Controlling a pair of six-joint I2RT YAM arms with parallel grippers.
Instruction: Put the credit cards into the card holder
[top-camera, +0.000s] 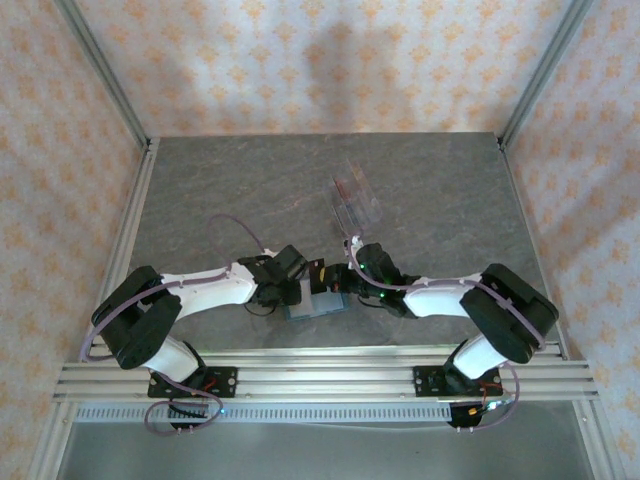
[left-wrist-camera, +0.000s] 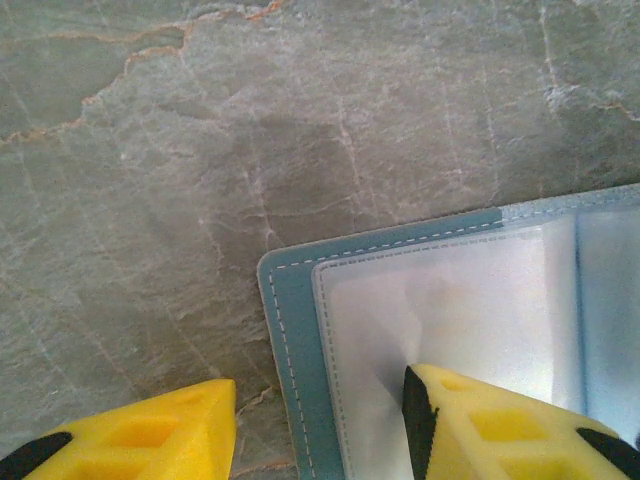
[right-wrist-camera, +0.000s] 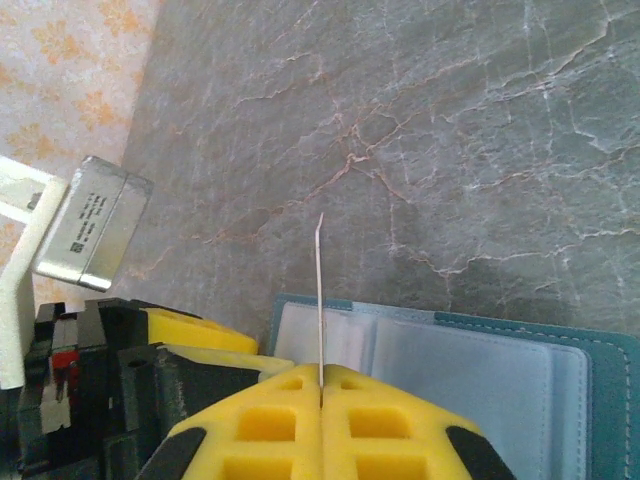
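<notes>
The teal card holder (top-camera: 315, 306) lies open on the stone table between the two grippers, its clear sleeves facing up (left-wrist-camera: 290, 330) (right-wrist-camera: 590, 350). My right gripper (top-camera: 337, 285) (right-wrist-camera: 321, 372) is shut on a credit card (right-wrist-camera: 320, 290). The card is held at a slant above the middle of the holder. My left gripper (top-camera: 298, 290) (left-wrist-camera: 318, 385) is open over the holder's left edge. One of its fingers rests on the bare table and the other presses on the clear sleeve. In the right wrist view, a yellow finger of the left gripper (right-wrist-camera: 195, 328) shows beside the card.
A clear plastic box (top-camera: 355, 200) with more cards in it lies tilted behind the grippers at mid table. Aluminium rails (top-camera: 320, 375) run along the near edge, and patterned walls enclose the table on three sides.
</notes>
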